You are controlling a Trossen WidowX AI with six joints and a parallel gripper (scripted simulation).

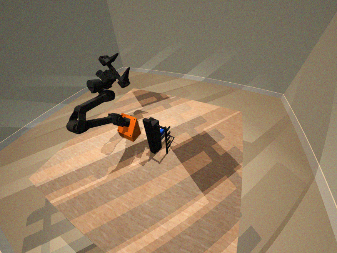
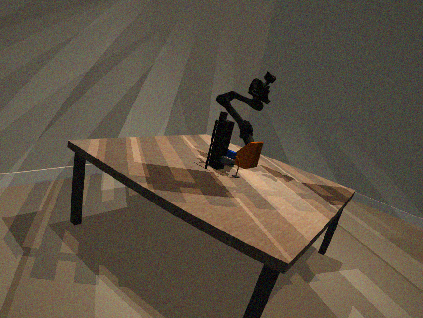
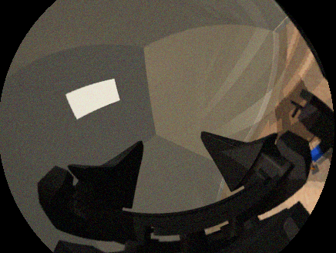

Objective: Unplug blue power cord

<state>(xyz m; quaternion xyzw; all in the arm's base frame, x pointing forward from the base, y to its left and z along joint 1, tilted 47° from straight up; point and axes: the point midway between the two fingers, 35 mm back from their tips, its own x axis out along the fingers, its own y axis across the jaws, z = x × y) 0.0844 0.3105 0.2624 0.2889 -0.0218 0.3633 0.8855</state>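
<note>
1. The end effector is raised high above the worktop, in the upper left of the top view. Its fingers are spread close to full width and hold nothing; in the wrist view only wall and floor show between the two fingers
2. The strip is a dark block standing upright near the middle of the top view, just right of the orange base of the arm
3. The plug shows as a small blue patch on the right-hand face of the strip in the top view. In the exterior view the same blue part lies low between strip and orange base. It appears seated in the strip, though it is too small to confirm
4. A thin dark rack stands just beside the strip, on the plug side in the top view
5. The cord itself cannot be traced in any view
6. Step in hand, as judged: the approach. The end effector is well apart from plug and strip, so no grasp has begun and the unplugging is not yet done
7. The next move calls for lowering and turning the end effector toward the plug face of the strip, with the fingers kept wide, then aligning them on either side of the blue body
8. Risk, as judged: the rack stands close to the plug and may obstruct the fingers
</note>
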